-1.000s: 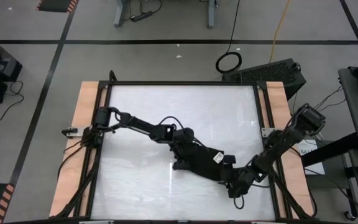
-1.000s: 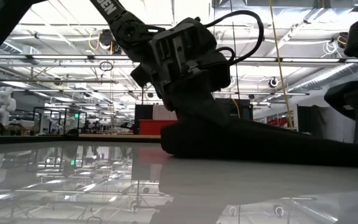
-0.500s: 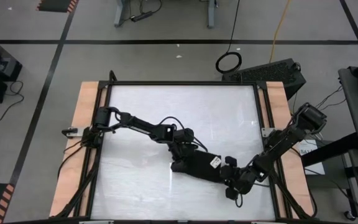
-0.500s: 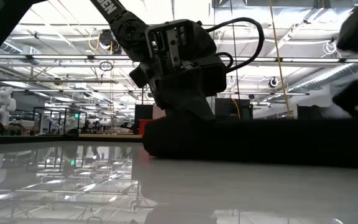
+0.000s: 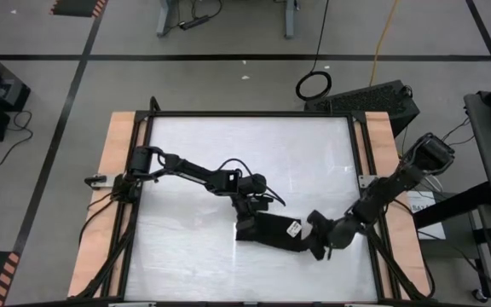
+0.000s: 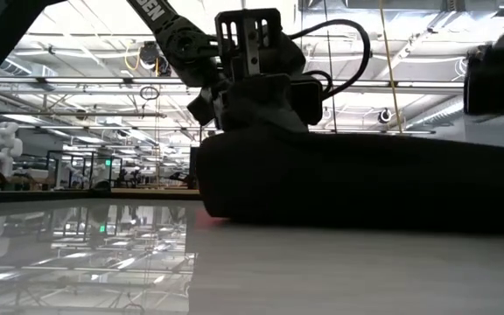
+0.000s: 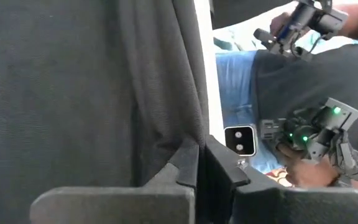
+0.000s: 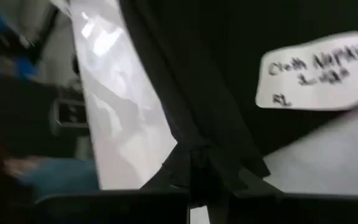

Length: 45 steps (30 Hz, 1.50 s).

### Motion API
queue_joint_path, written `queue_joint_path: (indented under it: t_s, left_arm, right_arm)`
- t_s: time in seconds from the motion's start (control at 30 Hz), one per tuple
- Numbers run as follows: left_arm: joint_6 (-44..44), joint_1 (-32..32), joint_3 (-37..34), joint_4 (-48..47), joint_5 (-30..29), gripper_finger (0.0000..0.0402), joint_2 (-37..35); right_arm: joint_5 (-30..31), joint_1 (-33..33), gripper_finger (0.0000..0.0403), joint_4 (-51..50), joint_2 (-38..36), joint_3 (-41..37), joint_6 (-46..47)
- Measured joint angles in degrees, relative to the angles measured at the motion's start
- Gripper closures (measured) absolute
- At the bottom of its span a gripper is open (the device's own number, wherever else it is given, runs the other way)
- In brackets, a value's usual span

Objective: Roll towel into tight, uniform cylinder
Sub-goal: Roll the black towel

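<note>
The white glossy tabletop [image 5: 194,153] stands in a large workshop hall with a grey floor around it. On its near half, a little right of the middle, lies the plain black soft cloth towel [image 5: 271,233], gathered into a thick, short bundle with a small white tag [image 5: 294,228] near its right end. Its long axis runs from left to right, slightly slanting toward the near side. In the low view the bundle [image 6: 348,188] looks bulky and rounded at the left end, not yet a tight, even cylinder.

The left gripper [image 5: 247,220] sits at the left end of the bundle, its fingers pressed together on a fold of the cloth. The right gripper [image 5: 315,243] is at the opposite end, also pinching the cloth close beside the tag. So each arm holds its own end, and I judge the coming turn must go across the long axis, both ends together.
</note>
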Motion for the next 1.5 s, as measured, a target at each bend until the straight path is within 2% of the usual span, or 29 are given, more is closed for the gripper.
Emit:
queue_joint_path:
  t_s: [0.17,0.33,0.43,0.67,0.83,0.97,1.2,1.5]
  left_arm:
    - [0.6,-0.2,0.0,0.0,-3.5,0.0386,0.0]
    - [5.7,-1.0,-0.1,-0.3,-7.1,0.0377,0.0]
    - [8.9,-1.4,-0.3,-1.4,-7.4,0.0347,0.0]
    - [13.2,-1.3,-0.3,-0.3,-8.7,0.0245,-0.1]
    - [17.6,-2.1,-0.3,-1.1,-11.8,0.0216,-2.6]
    - [26.0,-5.1,-0.2,-3.0,-17.5,0.0215,-6.4]
    - [42.0,-12.6,-0.2,-8.6,-36.3,0.0214,-8.8]
    - [45.1,-15.9,-0.2,-8.8,-55.5,0.0214,-6.5]
  right_arm:
    - [-0.9,-1.1,0.0391,12.9,0.0,-7.8,7.6]
    - [-4.9,-2.9,0.039,13.8,0.0,-9.0,9.1]
    - [-7.8,-4.3,0.039,13.2,0.0,-9.1,9.3]
    - [-11.8,-7.3,0.0389,10.8,-0.1,-9.1,11.5]
    - [-12.3,-8.4,0.0389,10.6,-0.1,-9.1,12.4]
    - [-12.2,-8.9,0.0389,10.6,0.0,-9.1,13.4]
    - [-11.6,-8.9,0.0389,10.6,0.0,-9.1,14.1]
    - [-11.4,-9.0,0.0389,11.2,0.1,-9.2,14.4]
